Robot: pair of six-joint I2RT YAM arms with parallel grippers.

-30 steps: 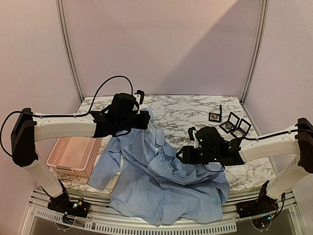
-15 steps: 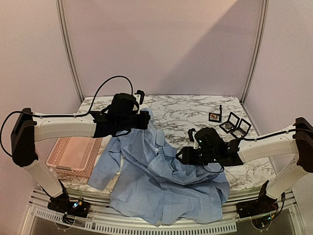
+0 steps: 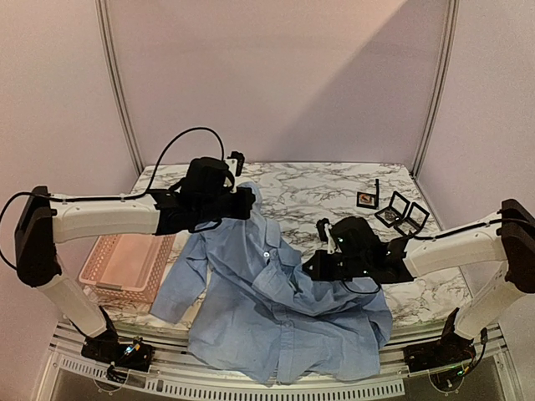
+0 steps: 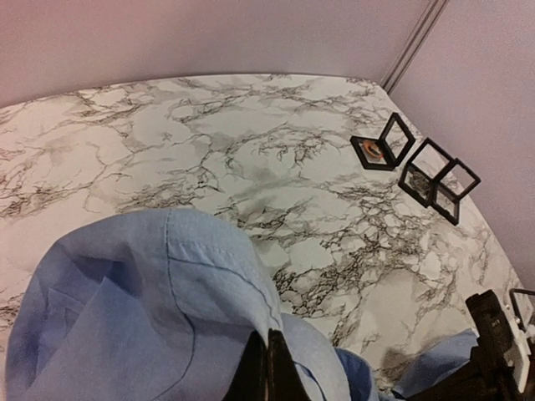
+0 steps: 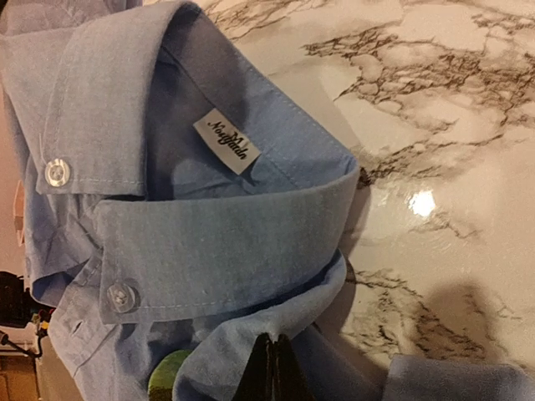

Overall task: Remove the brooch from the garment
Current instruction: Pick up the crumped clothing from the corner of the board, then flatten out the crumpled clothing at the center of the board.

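Both clamp the garment (image 3: pixel 276 317) now: left end effector (image 4: pixel 267 372), and right end effector (image 5: pixel 272 368), just closed below the collar (image 5: pixel 226 242) beside something green, we think the brooch (image 5: pixel 167 378).

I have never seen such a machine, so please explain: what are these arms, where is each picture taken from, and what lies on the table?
These are two robot arms, each with a two-finger gripper. The wide picture comes from a fixed camera above and behind them; the others from cameras on the wrists. On the marble table lie a light blue shirt, a pink basket and small black frames. The left gripper is shut on shirt fabric, held up. The right gripper is shut on a fold near the collar. I see no clear brooch.
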